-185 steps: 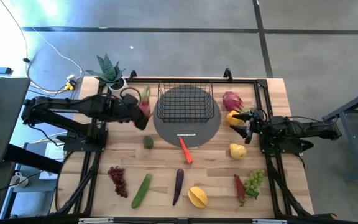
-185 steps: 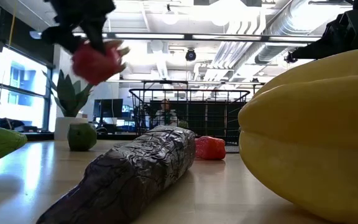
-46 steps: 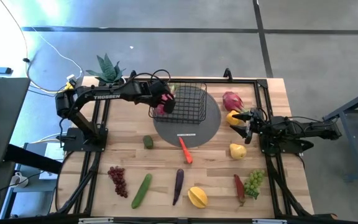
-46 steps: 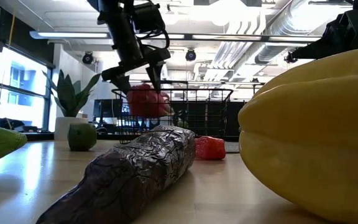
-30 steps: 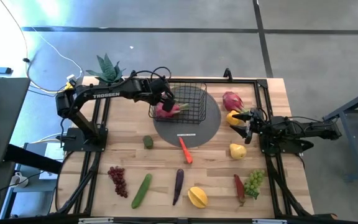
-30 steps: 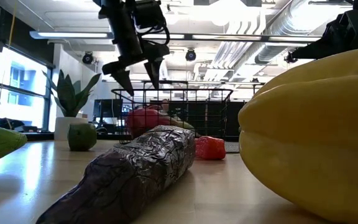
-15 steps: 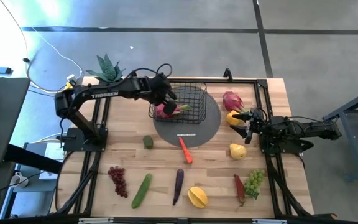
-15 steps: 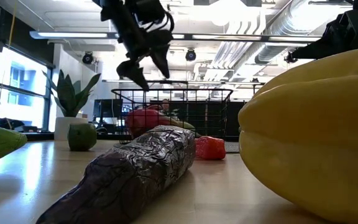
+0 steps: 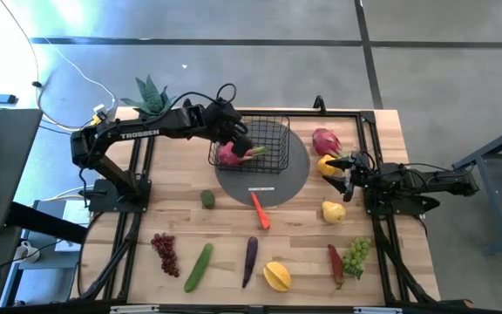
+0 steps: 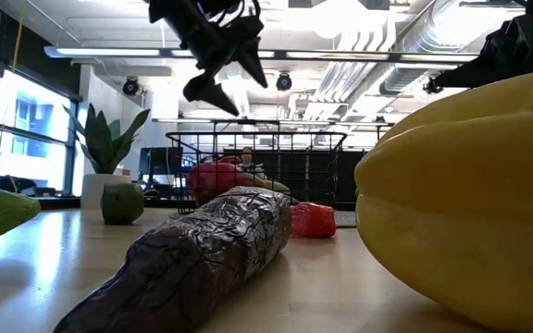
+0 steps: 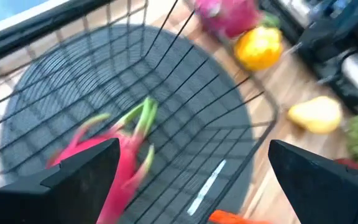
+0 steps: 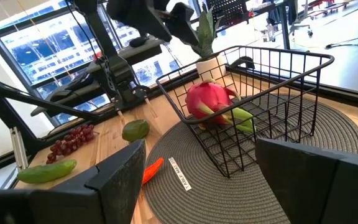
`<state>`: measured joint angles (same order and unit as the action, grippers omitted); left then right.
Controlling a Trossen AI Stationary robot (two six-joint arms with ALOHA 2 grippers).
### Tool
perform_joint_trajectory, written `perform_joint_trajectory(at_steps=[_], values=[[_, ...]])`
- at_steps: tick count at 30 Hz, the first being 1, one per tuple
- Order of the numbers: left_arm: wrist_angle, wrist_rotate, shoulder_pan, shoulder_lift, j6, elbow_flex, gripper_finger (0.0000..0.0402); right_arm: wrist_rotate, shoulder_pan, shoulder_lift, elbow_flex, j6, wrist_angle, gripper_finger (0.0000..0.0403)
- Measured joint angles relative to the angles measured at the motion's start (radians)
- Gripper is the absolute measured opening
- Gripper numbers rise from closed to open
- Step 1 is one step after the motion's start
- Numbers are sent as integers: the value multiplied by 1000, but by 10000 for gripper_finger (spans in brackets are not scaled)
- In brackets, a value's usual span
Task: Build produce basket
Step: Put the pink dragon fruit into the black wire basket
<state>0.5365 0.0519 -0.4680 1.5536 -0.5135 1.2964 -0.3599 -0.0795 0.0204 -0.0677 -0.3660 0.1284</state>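
Note:
The black wire basket (image 9: 253,145) stands on the grey round mat (image 9: 277,179). One pink dragon fruit (image 9: 233,154) lies inside it at its left end, also seen in the low view (image 10: 213,176) and the right wrist view (image 12: 207,102). My left gripper (image 9: 239,132) hangs open above that end of the basket, well clear of its rim (image 10: 229,79). My right gripper (image 9: 344,174) waits open at the table's right, beside a yellow piece (image 9: 327,166) and a second dragon fruit (image 9: 325,139). Nothing lies between its fingers (image 12: 201,149).
The near half of the table holds an orange carrot (image 9: 260,211), a small green fruit (image 9: 207,199), red grapes (image 9: 166,253), a cucumber (image 9: 199,266), a purple pod (image 9: 250,260), a yellow fruit (image 9: 277,276), a red pod (image 9: 335,264), green grapes (image 9: 356,255). A potted plant (image 9: 153,100) stands far left.
My left gripper let the dragon fruit go over the basket's left end; the fruit dropped onto the basket floor and has lain still since. The gripper then rose well above the rim, staying open and tipping a little. The right arm kept still.

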Motion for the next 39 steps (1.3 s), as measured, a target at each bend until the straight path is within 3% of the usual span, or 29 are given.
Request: perform_joint_trajectory(at_steps=[23, 31, 39], values=[[-16, -48, 86, -106, -317, 0, 400, -22, 0, 0, 0, 0, -47, 286], [94, -212, 145, -190, -377, 0, 400, -60, 0, 0, 0, -17, -216, 286], [251, -323, 165, -256, -393, 0, 400, -219, 0, 0, -35, -49, -312, 286]])
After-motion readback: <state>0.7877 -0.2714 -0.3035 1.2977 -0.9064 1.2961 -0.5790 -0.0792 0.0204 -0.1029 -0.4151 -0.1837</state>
